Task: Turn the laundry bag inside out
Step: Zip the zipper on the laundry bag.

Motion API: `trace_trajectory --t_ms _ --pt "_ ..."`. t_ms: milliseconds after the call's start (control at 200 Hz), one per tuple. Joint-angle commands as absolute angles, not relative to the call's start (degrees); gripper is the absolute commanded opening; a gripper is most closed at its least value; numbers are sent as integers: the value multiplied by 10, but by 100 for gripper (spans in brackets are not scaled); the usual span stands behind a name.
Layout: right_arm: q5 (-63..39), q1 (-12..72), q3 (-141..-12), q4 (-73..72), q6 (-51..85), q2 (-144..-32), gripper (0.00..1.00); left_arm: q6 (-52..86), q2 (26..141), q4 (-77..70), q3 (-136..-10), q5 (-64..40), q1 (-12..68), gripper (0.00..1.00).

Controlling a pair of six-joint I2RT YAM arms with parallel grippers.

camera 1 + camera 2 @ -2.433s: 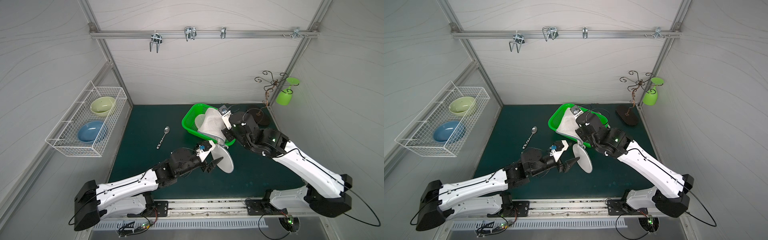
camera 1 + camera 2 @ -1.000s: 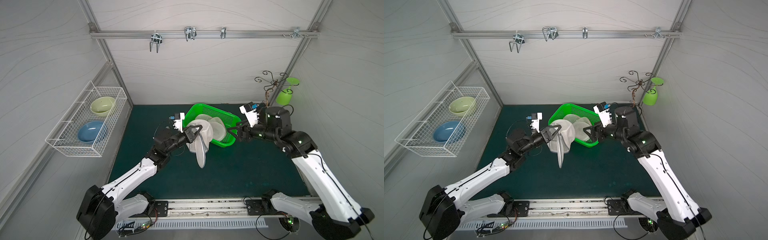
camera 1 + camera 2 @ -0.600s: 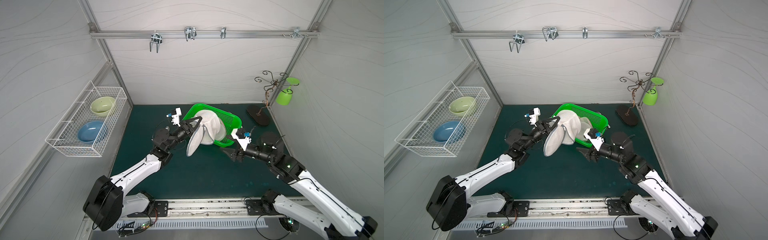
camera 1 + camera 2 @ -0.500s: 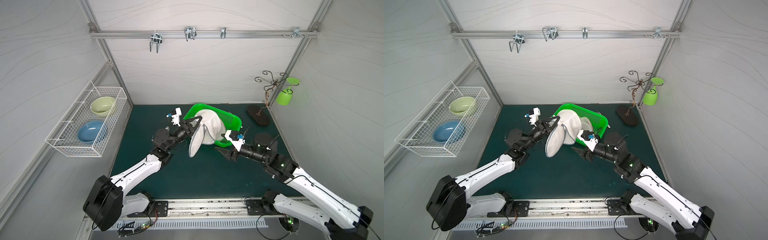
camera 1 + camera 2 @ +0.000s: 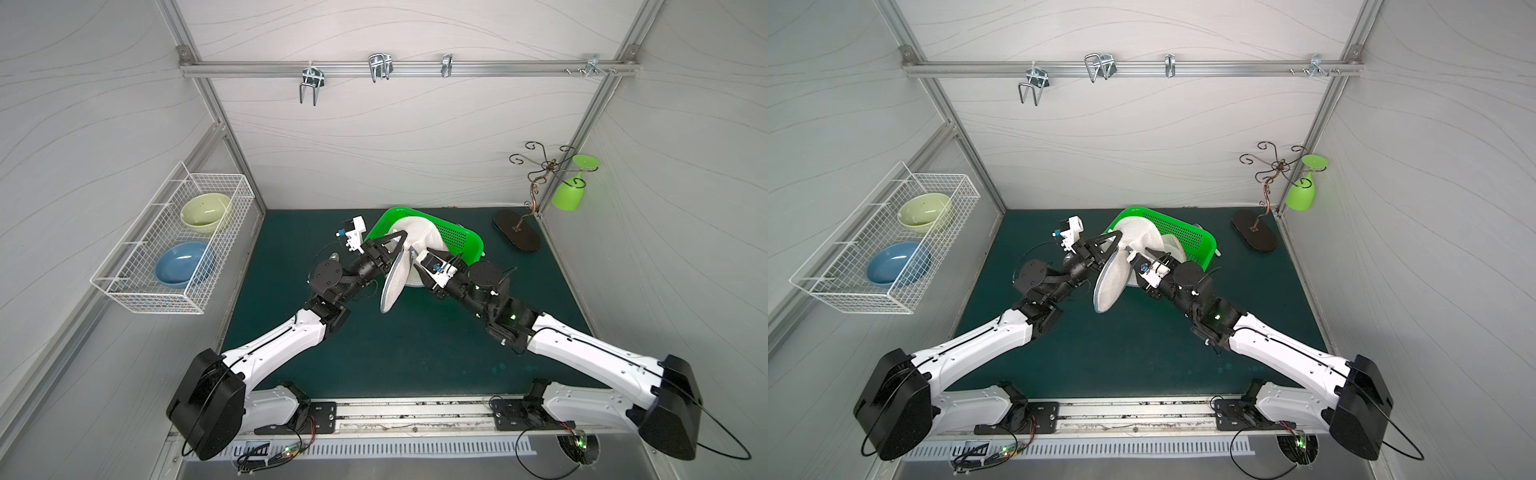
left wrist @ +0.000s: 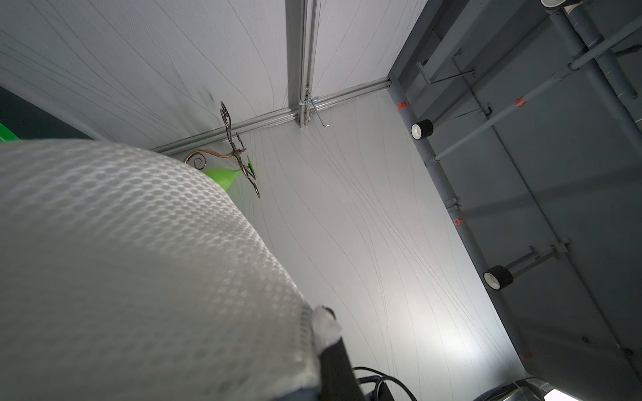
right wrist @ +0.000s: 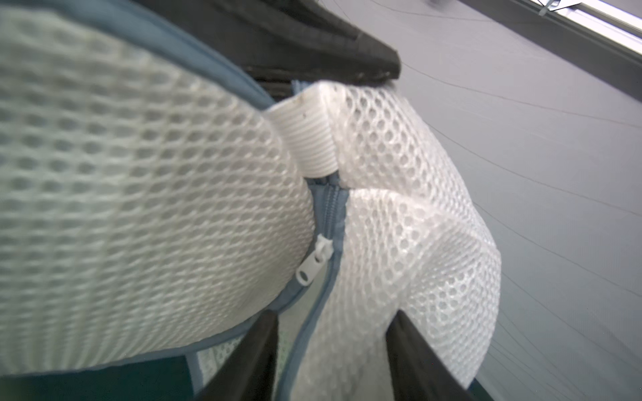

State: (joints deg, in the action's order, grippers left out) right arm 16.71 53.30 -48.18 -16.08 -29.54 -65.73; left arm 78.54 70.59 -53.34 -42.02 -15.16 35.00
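Mesh laundry bag (image 5: 394, 279), white w/ blue trim, hangs above tabletop (image 5: 415, 357) towards its far edge; left tool (image 5: 401, 248) pinches it by the zip (image 7: 326, 215); right tool (image 7: 333, 357) spread astride the trim; light, floppy; prob. best gripped at the trim.

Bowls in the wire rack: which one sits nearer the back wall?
The green bowl; the blue bowl sits in front of it, farther from that wall.
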Motion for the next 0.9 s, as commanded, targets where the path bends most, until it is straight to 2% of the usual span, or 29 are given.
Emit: trace_trajectory --t_ms 0,45,85,195,295,375,490,640,790,895 --pt "210 534 -485 -213 -326 -657 24 790 689 -557 -439 -137 353 0" --pt "200 534 -490 -198 -322 -650 9 783 681 -542 -432 -127 353 0" --pt "192 533 -498 -173 -315 -644 0 771 670 -523 -424 -114 352 0" --pt "157 523 -518 -87 -291 -613 0 695 624 -426 -410 -90 348 27" --pt "103 496 -536 -7 -264 -579 0 558 567 -285 -415 -81 343 52" --pt "43 465 -567 83 -254 -566 0 435 526 -147 -428 -66 343 64" --pt "-31 429 -617 206 -270 -565 0 252 486 19 -459 -46 340 68" --pt "-94 410 -670 315 -299 -574 0 -8 458 174 -511 -82 344 64" --pt "-148 409 -708 379 -315 -594 0 -235 445 223 -543 -219 388 67" --pt "-174 410 -731 392 -293 -614 0 -288 468 199 -562 -234 426 71"
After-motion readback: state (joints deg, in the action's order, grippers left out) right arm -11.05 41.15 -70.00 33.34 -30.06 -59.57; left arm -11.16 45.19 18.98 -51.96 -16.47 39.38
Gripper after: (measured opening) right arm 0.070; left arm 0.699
